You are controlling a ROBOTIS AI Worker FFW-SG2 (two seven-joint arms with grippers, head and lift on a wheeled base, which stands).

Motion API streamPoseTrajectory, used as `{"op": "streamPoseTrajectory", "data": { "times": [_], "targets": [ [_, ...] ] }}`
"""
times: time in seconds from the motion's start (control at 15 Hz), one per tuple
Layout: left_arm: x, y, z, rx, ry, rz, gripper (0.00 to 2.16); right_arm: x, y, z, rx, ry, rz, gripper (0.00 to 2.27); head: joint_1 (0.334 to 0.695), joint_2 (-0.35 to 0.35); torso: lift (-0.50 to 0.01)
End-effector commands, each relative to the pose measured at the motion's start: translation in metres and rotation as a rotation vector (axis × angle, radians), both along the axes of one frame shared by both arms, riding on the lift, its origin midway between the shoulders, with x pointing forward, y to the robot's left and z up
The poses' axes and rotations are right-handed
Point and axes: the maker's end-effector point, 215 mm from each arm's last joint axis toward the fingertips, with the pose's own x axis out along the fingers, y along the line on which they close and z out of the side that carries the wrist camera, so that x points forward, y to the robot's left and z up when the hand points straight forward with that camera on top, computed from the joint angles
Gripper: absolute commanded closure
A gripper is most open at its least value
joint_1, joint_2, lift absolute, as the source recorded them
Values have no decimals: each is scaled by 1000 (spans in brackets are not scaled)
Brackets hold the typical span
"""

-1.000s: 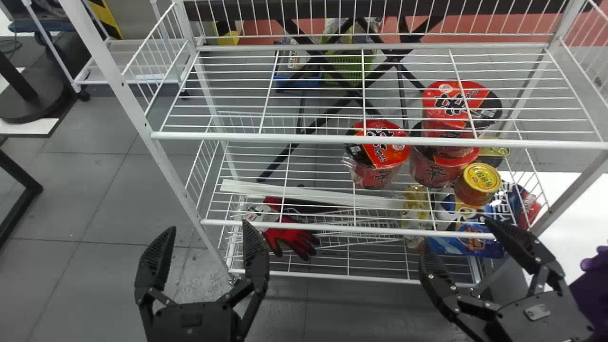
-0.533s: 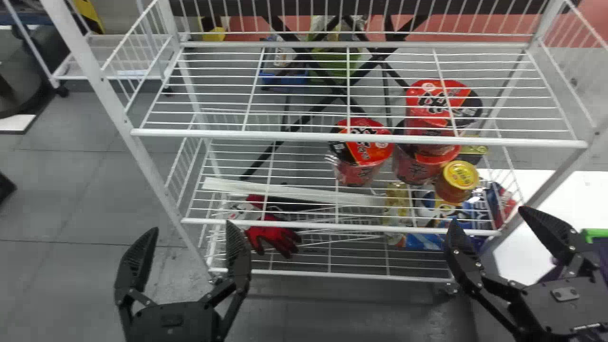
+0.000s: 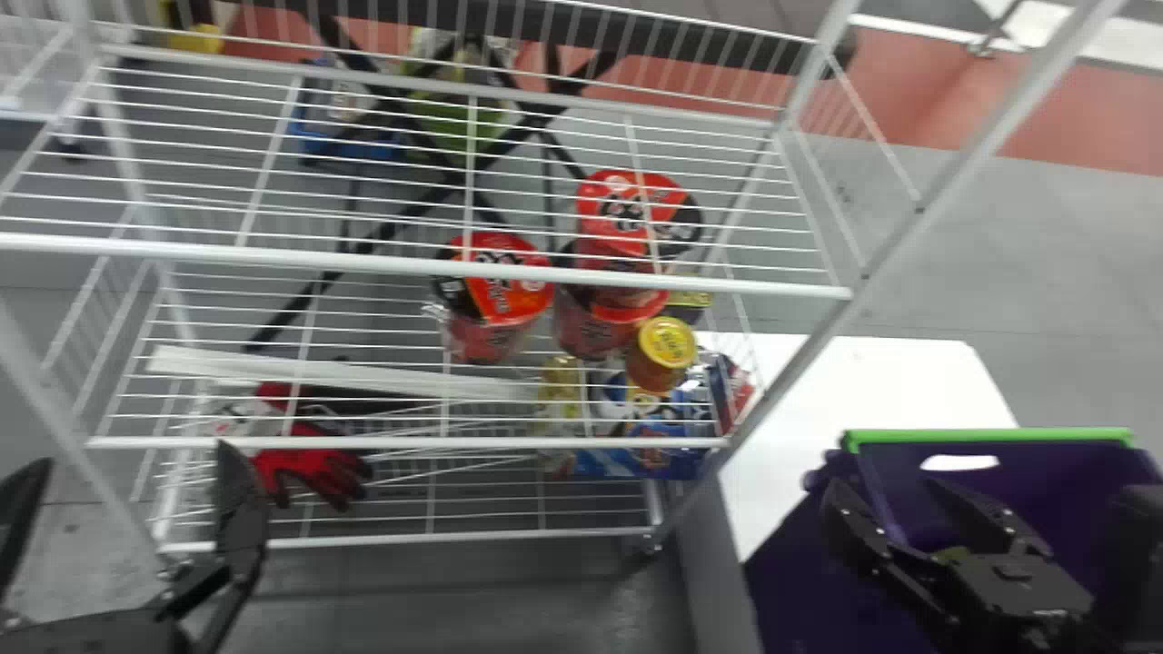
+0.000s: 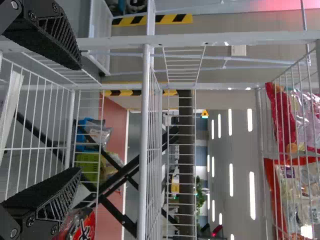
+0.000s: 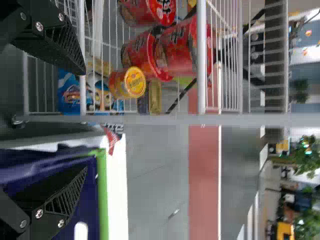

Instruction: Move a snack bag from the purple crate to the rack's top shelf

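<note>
The purple crate [image 3: 790, 581] with its green rim [image 3: 990, 435] stands at the lower right of the head view. My right gripper [image 3: 892, 495] is open over it, nothing between the fingers; something yellow-green [image 3: 952, 552] shows partly behind that gripper. In the right wrist view, the right gripper [image 5: 83, 121] has the crate's green rim [image 5: 102, 200] near one finger. My left gripper [image 3: 132, 456] is held open and empty before the rack's left side, also in the left wrist view [image 4: 78, 117]. There, snack bags [image 4: 300, 190] lie on a high rack shelf [image 4: 262, 130] behind wires.
The white wire rack [image 3: 454, 443] holds red noodle cups [image 3: 495, 300], a yellow-lidded jar [image 3: 663, 352], blue packs [image 3: 627, 450] and red gloves [image 3: 313, 468] on its lower levels. A white table [image 3: 872, 381] adjoins its right side, and a rack post stands left of the crate.
The head view has swung right, so the rack sits farther left and the crate has come into view. The right gripper now shows over the crate. Both grippers have stayed open.
</note>
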Motion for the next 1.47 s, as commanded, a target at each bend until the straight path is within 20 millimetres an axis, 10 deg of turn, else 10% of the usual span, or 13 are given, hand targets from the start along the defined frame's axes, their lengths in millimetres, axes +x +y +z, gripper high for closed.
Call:
{"op": "streamPoseTrajectory", "data": {
  "times": [0.0,0.53,1.0,1.4],
  "targets": [
    [0,-1,-1,7,8,-1,90,-8,-31,0,25,31,-70,181,695,-350,-461],
    [7,-12,-16,32,49,-32,87,-29,-190,6,226,30,-330,188,695,-350,-461],
    [7,-11,-26,40,66,-32,87,-57,-265,-30,355,185,-373,188,695,-350,-461],
    [12,-17,-39,63,114,-58,87,-20,-293,-18,303,182,-65,147,695,-350,-461]
  ]
}}
